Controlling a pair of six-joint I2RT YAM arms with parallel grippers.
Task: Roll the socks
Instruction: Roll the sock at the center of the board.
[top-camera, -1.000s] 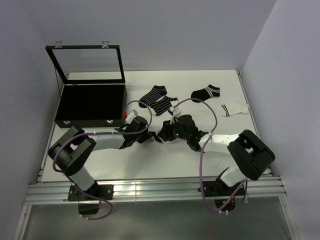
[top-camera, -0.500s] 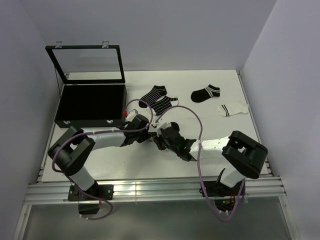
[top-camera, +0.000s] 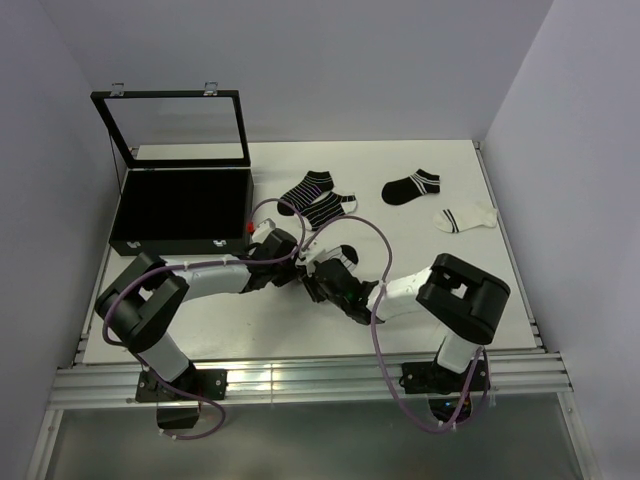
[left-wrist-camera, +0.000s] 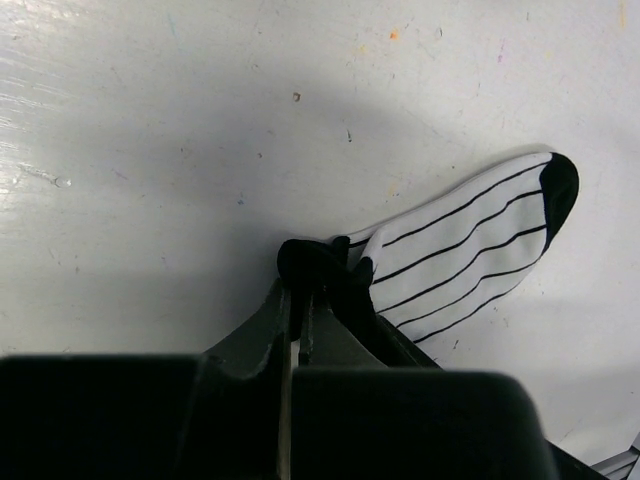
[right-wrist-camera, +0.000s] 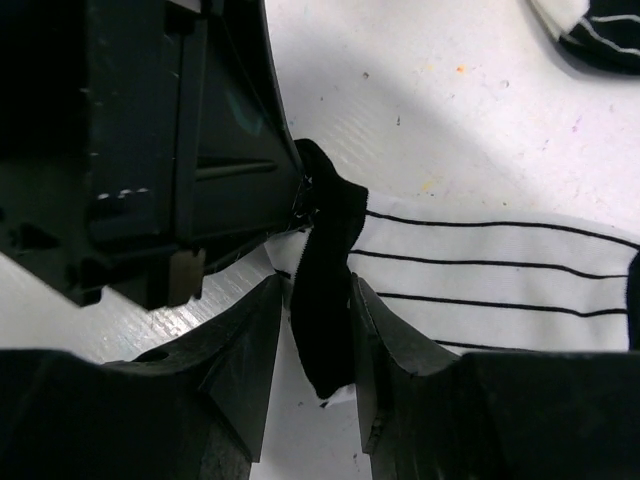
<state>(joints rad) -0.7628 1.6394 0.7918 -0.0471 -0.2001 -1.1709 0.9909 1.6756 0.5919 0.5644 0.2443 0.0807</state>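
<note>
A white table (top-camera: 260, 330) is seen from above, with two robot arms meeting at its centre. Only the left one has hold of the white striped sock (left-wrist-camera: 470, 260), which lies flat on the table just right of centre. Its black toe points toward 2 o'clock.

The left gripper (top-camera: 298, 272) reaches in from 8 o'clock. Its fingers are pressed fully together, pinching the sock's black cuff (right-wrist-camera: 325, 290). The right gripper (top-camera: 318, 281) comes in from 4 o'clock, touching or nearly touching the left one. Its fingers (right-wrist-camera: 250, 350) stand a little apart, with a fold of the same black cuff between them. The fingers have not yet closed on either side of that fold.

Toward 12 o'clock from the grippers, two dark striped socks (top-camera: 322, 208) lie overlapping. Toward 1 o'clock a black sock (top-camera: 410, 187) with white bands at its cuff lies flat. Toward 2 o'clock, near the right edge, a white sock (top-camera: 465, 217) with dark bands lies flat. All of these lie well apart from the grippers.

At 10 o'clock a black case (top-camera: 170, 243) sits near the left edge, its glass lid (top-camera: 170, 95) propped upright.
</note>
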